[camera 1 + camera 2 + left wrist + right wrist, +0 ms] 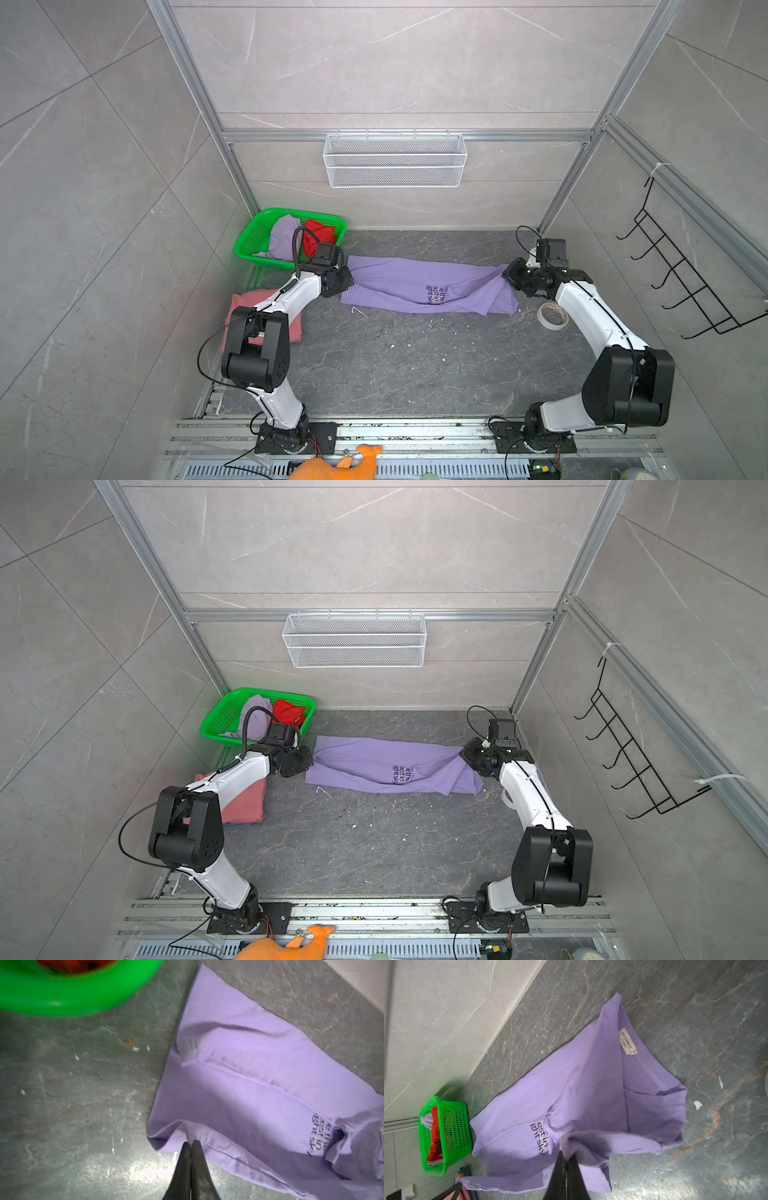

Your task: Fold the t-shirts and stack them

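Left tool [190, 1144] pinches lavender t-shirt [249, 1084] hem; right tool [566, 1159] clamps opposite edge; open tabletop [395, 365] nearer.

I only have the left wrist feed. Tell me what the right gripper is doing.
Observer: The right gripper is shut on a bunched fold of the lavender t-shirt, at the end with the neck label.
Operator: Report what the basket holds besides the red blur I can see.
Observer: In the green basket, a second lavender t-shirt lies next to the red t-shirt.
Operator: Say whether anything is folded yet.
Observer: A pink t-shirt lies folded on the table, on the left in both top views.
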`<control>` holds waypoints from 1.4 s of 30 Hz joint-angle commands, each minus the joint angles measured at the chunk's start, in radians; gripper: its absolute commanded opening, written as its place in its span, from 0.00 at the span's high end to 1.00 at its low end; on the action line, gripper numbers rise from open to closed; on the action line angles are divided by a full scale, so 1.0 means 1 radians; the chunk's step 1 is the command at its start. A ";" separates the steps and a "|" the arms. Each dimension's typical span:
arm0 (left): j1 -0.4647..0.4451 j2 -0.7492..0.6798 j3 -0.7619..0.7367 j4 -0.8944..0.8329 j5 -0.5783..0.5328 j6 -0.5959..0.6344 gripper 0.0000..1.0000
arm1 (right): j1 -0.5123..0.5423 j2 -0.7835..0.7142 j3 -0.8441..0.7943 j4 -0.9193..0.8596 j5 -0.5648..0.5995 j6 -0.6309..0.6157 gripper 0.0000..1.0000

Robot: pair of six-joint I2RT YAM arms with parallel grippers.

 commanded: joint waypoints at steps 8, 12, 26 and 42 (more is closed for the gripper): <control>0.049 0.079 0.071 0.033 0.012 0.016 1.00 | -0.030 0.115 0.114 0.031 0.042 -0.010 1.00; 0.051 0.110 0.098 0.041 0.038 0.021 1.00 | -0.031 0.179 0.146 0.042 0.033 -0.005 1.00; 0.055 0.283 0.299 -0.002 0.053 0.055 1.00 | -0.032 0.391 0.247 0.095 0.062 0.021 1.00; 0.050 0.154 0.186 0.041 0.036 0.025 0.47 | 0.011 0.214 0.054 0.130 -0.008 0.047 0.48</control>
